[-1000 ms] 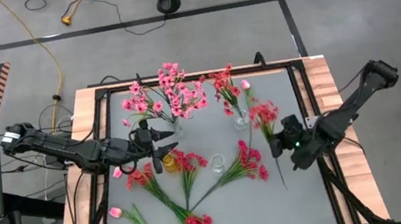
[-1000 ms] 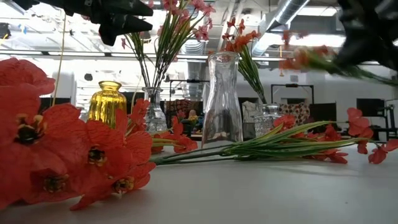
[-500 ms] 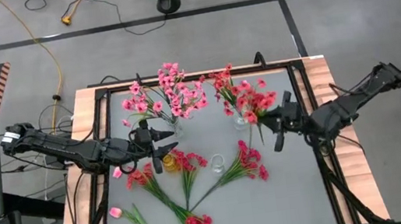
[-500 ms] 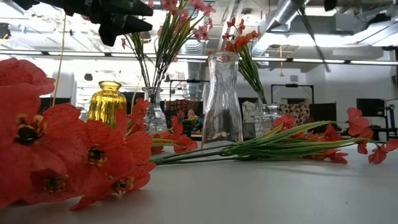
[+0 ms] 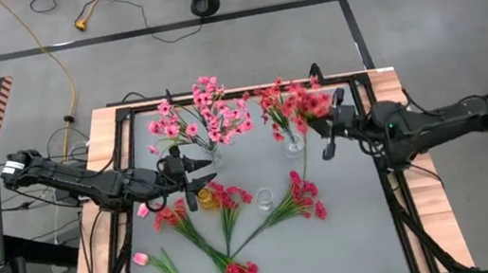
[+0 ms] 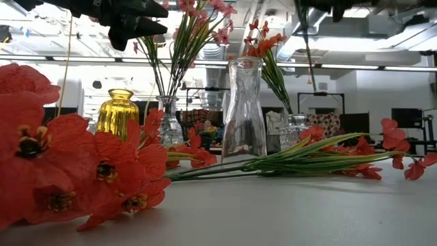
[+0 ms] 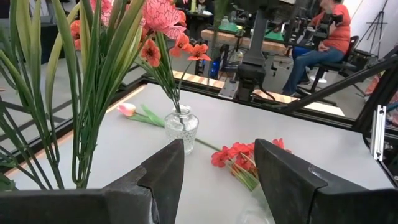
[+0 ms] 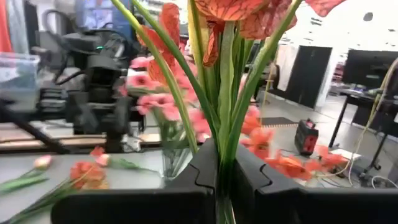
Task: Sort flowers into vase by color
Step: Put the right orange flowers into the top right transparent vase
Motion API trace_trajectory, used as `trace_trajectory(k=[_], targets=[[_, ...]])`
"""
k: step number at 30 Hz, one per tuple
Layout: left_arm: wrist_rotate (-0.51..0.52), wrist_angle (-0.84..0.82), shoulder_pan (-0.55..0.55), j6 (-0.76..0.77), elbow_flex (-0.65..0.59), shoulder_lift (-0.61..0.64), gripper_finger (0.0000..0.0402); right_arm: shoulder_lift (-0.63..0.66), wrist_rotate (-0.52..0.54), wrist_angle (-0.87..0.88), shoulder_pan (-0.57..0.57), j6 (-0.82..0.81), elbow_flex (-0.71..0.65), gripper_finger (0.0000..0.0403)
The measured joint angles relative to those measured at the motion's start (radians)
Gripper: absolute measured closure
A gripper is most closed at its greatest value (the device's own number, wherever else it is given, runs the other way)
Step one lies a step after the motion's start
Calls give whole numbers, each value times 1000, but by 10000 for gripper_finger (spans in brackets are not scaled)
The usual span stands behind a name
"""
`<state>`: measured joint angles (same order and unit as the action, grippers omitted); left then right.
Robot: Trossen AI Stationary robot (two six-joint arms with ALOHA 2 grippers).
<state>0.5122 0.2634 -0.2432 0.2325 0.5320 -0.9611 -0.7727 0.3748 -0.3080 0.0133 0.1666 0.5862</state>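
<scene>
While the grey table (image 5: 354, 236) carries most of the loose flowers, both dark arms reach over its far half. The left arm stretches in from the left edge, and the left gripper (image 5: 199, 170) hangs above the yellow vase (image 5: 206, 198) with its fingers (image 7: 163, 167) spread wide and holding nothing. The right arm reaches in from the right edge, and the right gripper (image 5: 330, 125) sits just beside the red-flower vase (image 5: 294, 145), its fingers (image 8: 205, 167) pinched on the green stems of a red sprig (image 8: 231, 37) that stands upright. The pink bunch (image 5: 205, 113) fills a clear vase (image 5: 213, 153) at the far left. Red sprigs (image 5: 299, 198) lie on the near half of the table beside an empty clear vase (image 6: 244, 109). Two pale pink buds lie near the left edge.
</scene>
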Motion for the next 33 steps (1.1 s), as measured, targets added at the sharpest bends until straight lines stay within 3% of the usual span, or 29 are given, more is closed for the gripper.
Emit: trace_trajectory(k=[5,18,33], targets=[[20,-1,0,0,0,0,219,-1,-167,-184,-125,-38,-95,358],[24,-3,0,-4,0,0,219,-71,-169,-438,-226,-114,-249,358],[26,-4,1,-4,0,0,219,-200,-167,-437,-226,-110,-266,348]])
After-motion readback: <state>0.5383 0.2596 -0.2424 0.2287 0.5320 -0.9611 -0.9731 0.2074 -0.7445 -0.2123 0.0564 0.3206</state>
